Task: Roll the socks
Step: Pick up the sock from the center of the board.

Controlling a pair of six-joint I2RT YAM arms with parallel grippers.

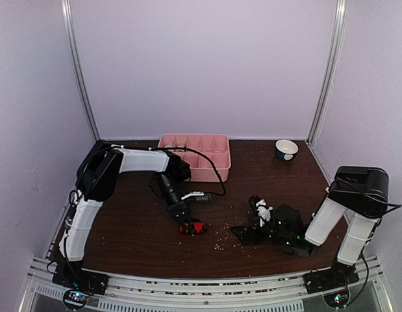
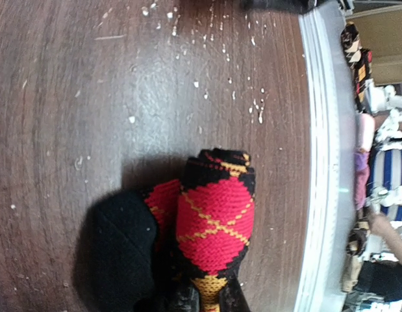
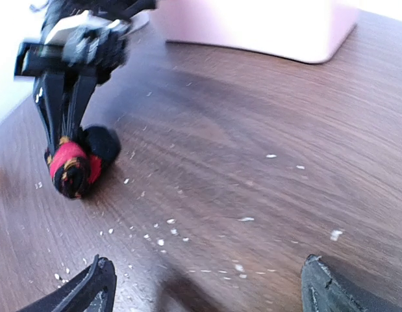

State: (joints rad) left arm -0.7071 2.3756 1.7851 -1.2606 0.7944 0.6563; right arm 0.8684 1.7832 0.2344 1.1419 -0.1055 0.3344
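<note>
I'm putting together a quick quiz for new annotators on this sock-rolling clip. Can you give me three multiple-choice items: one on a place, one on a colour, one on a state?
1. Where does the pink compartment tray stand?
A. At the far side of the table, near the middle
B. Between the arm bases
C. At the table's near right corner

2. What colours has the rolled sock in the left gripper?
A. Blue and white
B. Black, red and yellow
C. Plain grey

3. How is the right gripper?
A. Shut on a sock
B. Open, holding nothing
C. Shut on the tray

Key:
1 A, the top view shows it by the back wall.
2 B, the left wrist view shows red diamonds crossed by yellow lines on black.
3 B, its fingers stand wide apart over bare wood.
</note>
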